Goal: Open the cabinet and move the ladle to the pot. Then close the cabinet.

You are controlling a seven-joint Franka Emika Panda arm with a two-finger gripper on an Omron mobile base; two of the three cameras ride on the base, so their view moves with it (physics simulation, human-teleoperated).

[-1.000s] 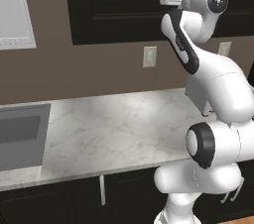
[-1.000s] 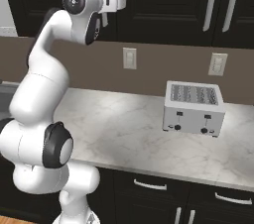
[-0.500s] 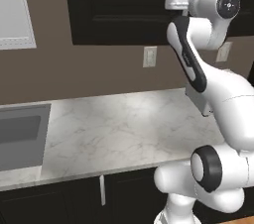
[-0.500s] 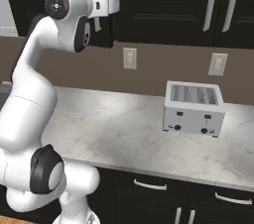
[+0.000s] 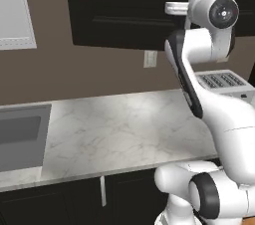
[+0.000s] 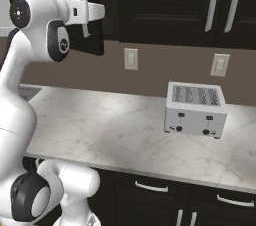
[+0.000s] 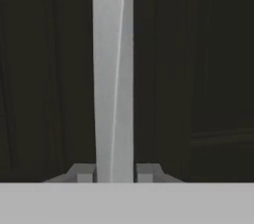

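since a second ago: shoulder and elbow swung away from the base cameras' centre, upper arm now drawn back away from the counter; hand held at the same height against the cabinet (image 5: 129, 10). door edge in the right base view now standing slightly proud of the neighbouring fronts, i.e. pulled a little ajar; flush earlier.

gripper (image 7: 114, 172) pinched on the cabinet's handle (image 7: 113, 69), one grey finger (image 7: 83, 173) either side of the bar, both touching it. handle: long, straight, vertical, brushed silver, flat-faced with a soft highlight down one side. cabinet: matte black, raised-panel door, mounted on the wall above the counter, directly ahead of the hand.

counter (image 5: 119, 134): pale marble, grey veining, smooth, square front edge. sink (image 5: 20, 137) recessed at its left end, flat grey. toaster (image 6: 195, 109) boxy, silver, slotted top, two dark knobs. wall brown, two cream outlet plates (image 6: 131, 59).
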